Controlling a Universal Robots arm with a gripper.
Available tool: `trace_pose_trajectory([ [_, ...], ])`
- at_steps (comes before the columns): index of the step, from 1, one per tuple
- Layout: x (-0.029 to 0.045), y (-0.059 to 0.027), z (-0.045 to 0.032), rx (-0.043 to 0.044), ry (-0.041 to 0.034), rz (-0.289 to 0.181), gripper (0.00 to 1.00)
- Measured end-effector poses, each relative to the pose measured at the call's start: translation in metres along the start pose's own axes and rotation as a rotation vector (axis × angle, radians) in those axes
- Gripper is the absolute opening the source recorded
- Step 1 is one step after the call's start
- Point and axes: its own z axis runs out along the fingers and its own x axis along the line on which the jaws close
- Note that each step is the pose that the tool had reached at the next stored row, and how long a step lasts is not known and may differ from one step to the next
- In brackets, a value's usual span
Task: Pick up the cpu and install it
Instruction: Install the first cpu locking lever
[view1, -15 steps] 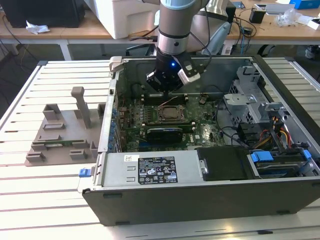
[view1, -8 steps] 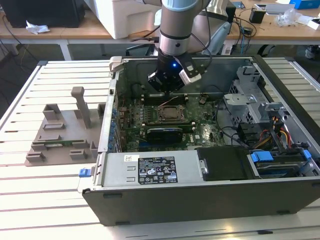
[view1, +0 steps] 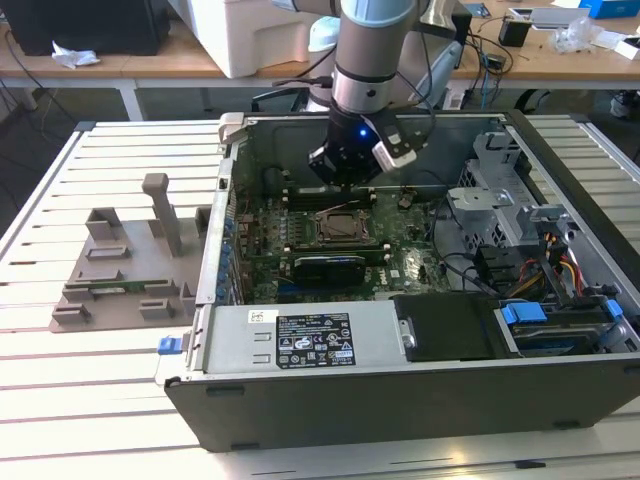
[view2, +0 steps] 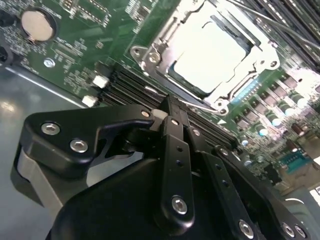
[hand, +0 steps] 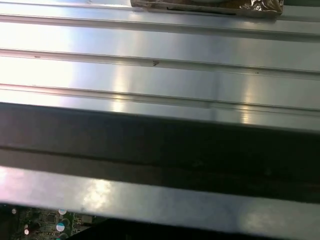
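In the second wrist view the cpu (view2: 212, 55), a flat square chip with a bright silvery top, lies inside the metal socket frame (view2: 150, 57) on the green motherboard (view2: 75, 50). My gripper (view2: 172, 112) hangs a short way off it with its black fingers (view2: 175, 145) drawn together and nothing between them. In the exterior view the gripper (view1: 345, 180) is inside the open computer case (view1: 400, 400), just above and behind the socket (view1: 335, 228).
A grey fixture block (view1: 120, 265) sits on the slatted table (view1: 60, 400) at the exterior view's left. Inside the case are a labelled power supply (view1: 300, 340), a drive cage with cables (view1: 540, 250), and a coin battery (view2: 37, 25). The case wall (hand: 160, 150) is close by.
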Motion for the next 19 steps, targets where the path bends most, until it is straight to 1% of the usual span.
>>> trace_pose_trajectory([
  [5, -0.0105, -0.0016, 0.0048, -0.0002, 0.0031, 0.0, 0.11],
  [8, -0.0133, -0.004, 0.0068, -0.0005, 0.0036, 0.0, 0.11],
  [9, -0.0143, -0.0052, 0.0086, -0.0003, 0.0039, 0.0, 0.11],
  [16, -0.0145, -0.0075, 0.0128, 0.0006, 0.0042, 0.0, 0.11],
  [17, -0.0148, -0.0073, 0.0148, -0.0018, 0.0034, 0.0, 0.11],
  [18, -0.0147, -0.0076, 0.0151, -0.0011, 0.0037, 0.0, 0.11],
  [19, -0.0147, -0.0077, 0.015, -0.003, 0.0036, 0.0, 0.11],
])
